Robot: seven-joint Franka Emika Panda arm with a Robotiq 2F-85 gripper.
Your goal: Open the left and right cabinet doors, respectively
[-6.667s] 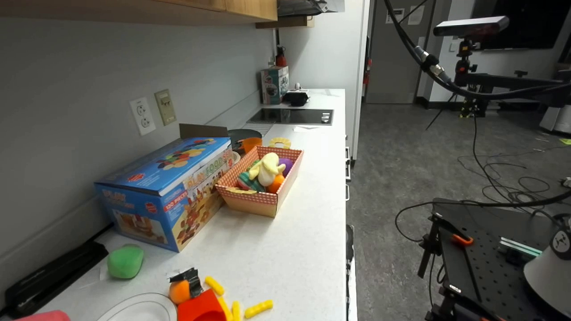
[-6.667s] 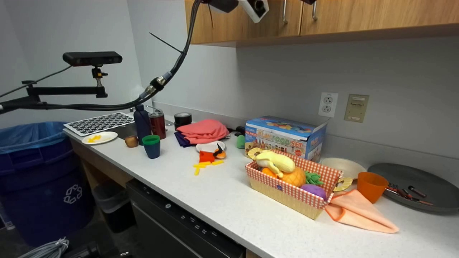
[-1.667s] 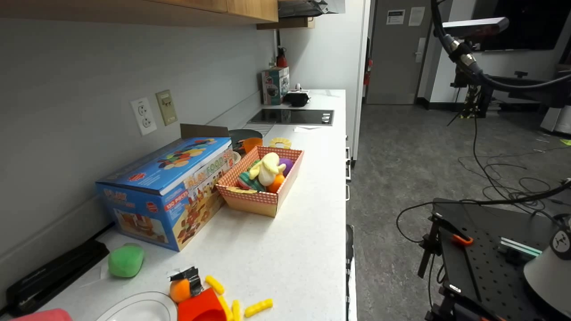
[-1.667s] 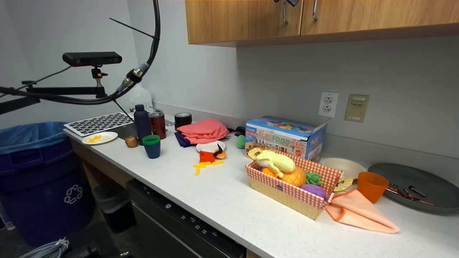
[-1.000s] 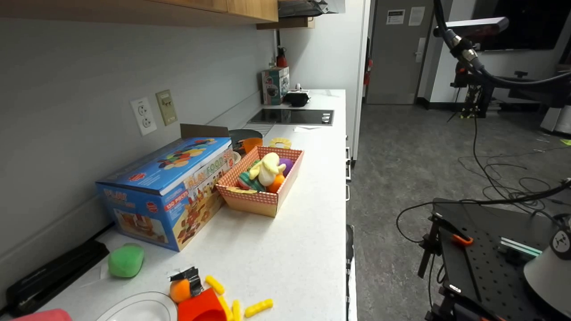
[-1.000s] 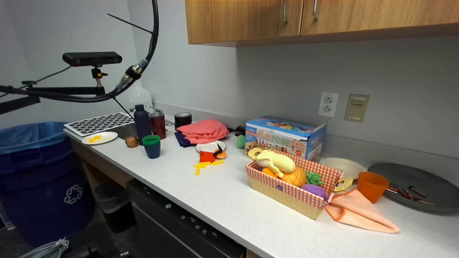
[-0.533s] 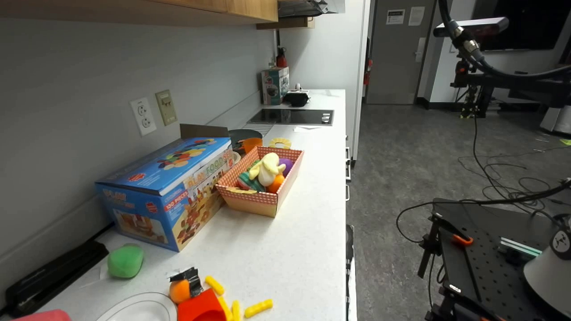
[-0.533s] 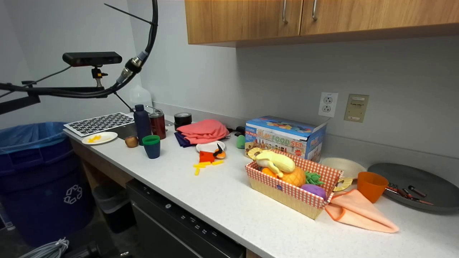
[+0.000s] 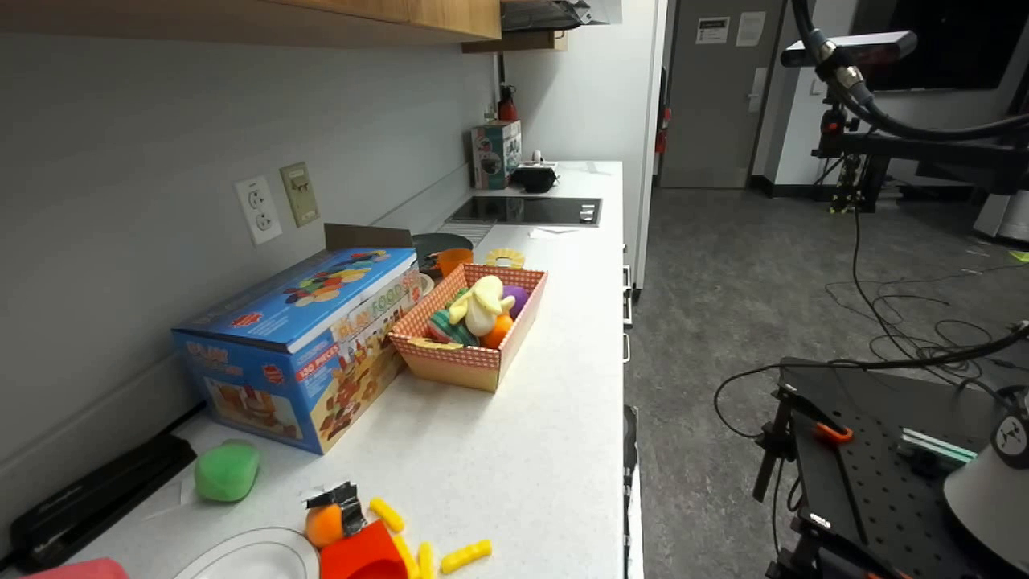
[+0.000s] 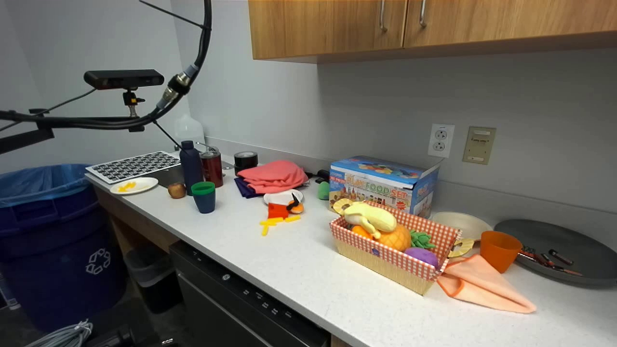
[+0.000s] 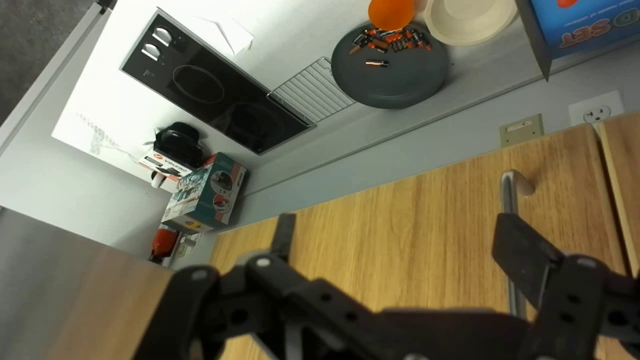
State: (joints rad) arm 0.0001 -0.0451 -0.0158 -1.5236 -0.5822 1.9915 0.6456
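The wooden wall cabinet shows its left door and right door in an exterior view, both shut. The left handle and right handle are metal bars beside the middle seam. In the wrist view, which stands upside down, the right door fills the middle, and its handle is near the seam. My gripper is open before this door, with nothing between its fingers. One finger overlaps the handle and hides its middle; I cannot tell if they touch. The gripper is out of both exterior views.
A thick cable hangs from the arm. The counter below holds a play food box, a checkered basket and a dark plate. A camera stands on a bracket.
The dark arm and gripper parts before the cabinet have moved up out of an exterior view. The cable has shifted away from the cabinet. The doors look unchanged.
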